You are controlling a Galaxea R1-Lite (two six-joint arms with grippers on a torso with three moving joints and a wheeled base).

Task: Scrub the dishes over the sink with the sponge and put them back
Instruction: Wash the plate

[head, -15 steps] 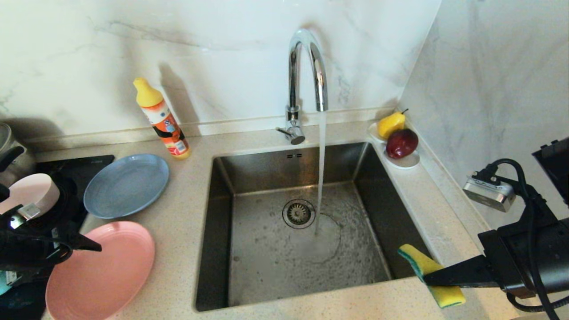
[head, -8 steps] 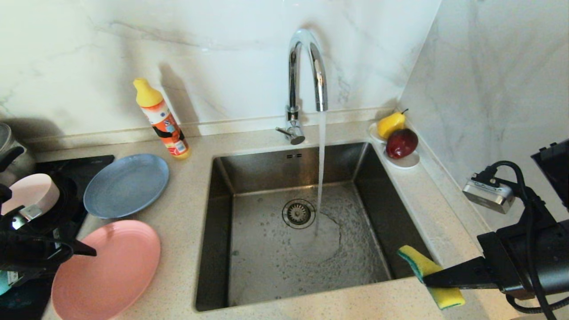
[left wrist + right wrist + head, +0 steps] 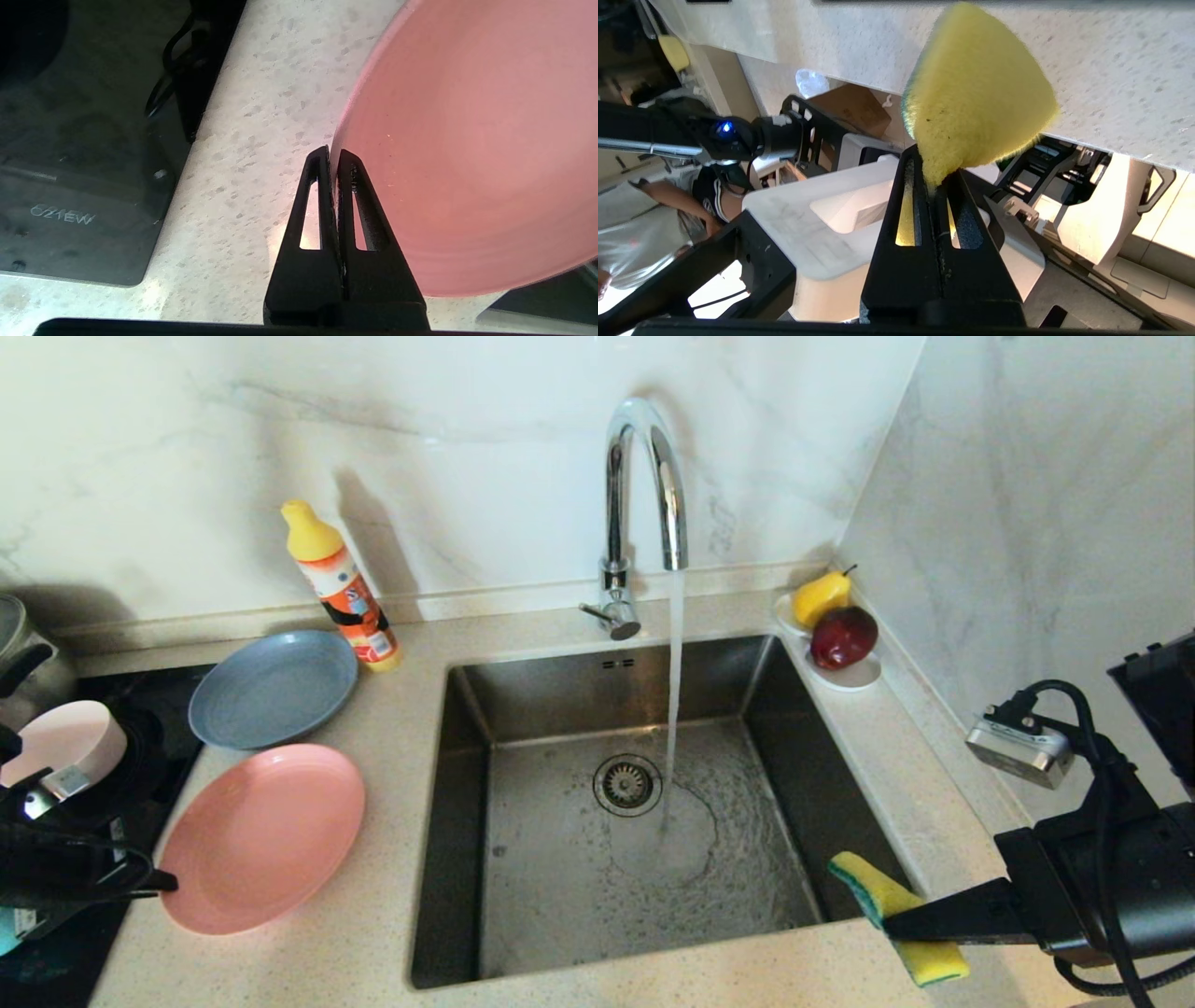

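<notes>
My left gripper [image 3: 171, 881] [image 3: 333, 154] is shut on the near left rim of the pink plate [image 3: 266, 835] [image 3: 467, 140], which sits tilted over the counter left of the sink [image 3: 467, 756]. Behind it, the grey-blue plate [image 3: 274, 688] leans toward a detergent bottle. A pale pink-white bowl [image 3: 61, 737] stands at the far left, behind my left arm. My right gripper [image 3: 887, 924] [image 3: 933, 175] is shut on the bent yellow and green sponge [image 3: 892, 915] [image 3: 976, 93], held above the sink's front right corner.
Water runs from the chrome faucet [image 3: 644, 476] into the basin beside the drain strainer [image 3: 626, 785]. An orange detergent bottle [image 3: 345, 593] stands at the back left. A pear [image 3: 822, 597] and an apple [image 3: 843, 637] lie in a white dish at the back right. A black cooktop [image 3: 159, 747] and a steel pot [image 3: 14, 644] are at the left.
My left gripper closed on the pink plate's rim. The pink plate shifted right and back and pushed the grey-blue plate toward the bottle. The right arm and sponge hardly moved.
</notes>
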